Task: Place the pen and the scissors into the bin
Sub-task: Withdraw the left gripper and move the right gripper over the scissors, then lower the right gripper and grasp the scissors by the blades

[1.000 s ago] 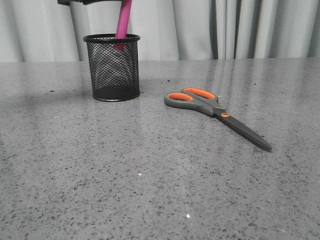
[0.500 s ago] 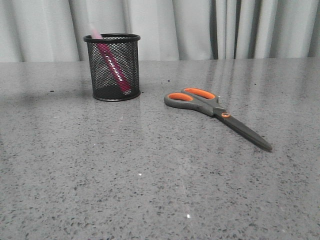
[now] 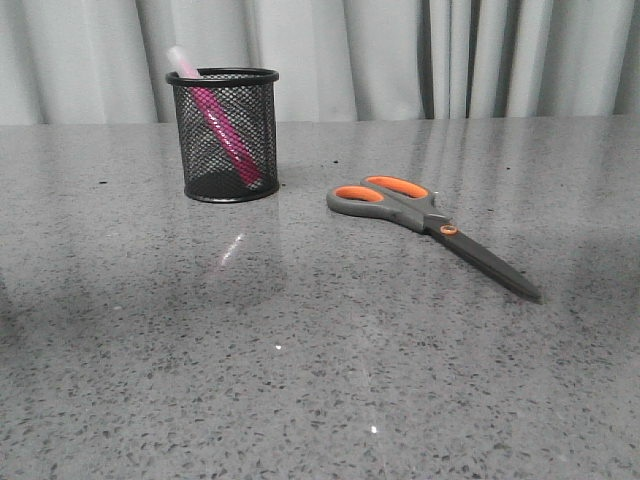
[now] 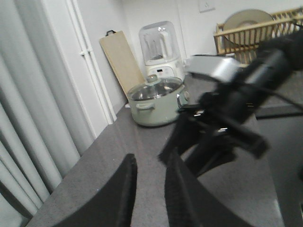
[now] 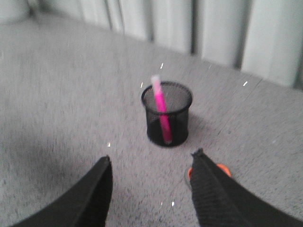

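Scissors (image 3: 432, 229): they are lying flat on the grey table (image 3: 300, 380), to the right of the bin and well apart from it, handles toward the bin, blade tips pointing to the near right.
Pen (image 3: 222, 124): it is leaning inside the bin, the whitish cap sticking out over the far left part of the rim. I am judging this half of the task as done.
Bin (image 3: 226, 134): it is standing upright near the curtain.
Handling: I am expecting the scissors to be stiff, a little heavy, with smooth slippery blades. I am thinking the best hold is near the orange pivot or across the handles, because flat blades give little to pinch. They look longer than the bin is tall, so they may tip it.
Right gripper (image 5: 151, 163): its fingers are standing wide apart and holding nothing; it is looking down on the bin.
Left gripper (image 4: 147, 163): its fingers are only a little open, nothing between them; it is facing away toward a pot (image 4: 156, 100).
In the way: I am seeing nothing between scissors and bin.
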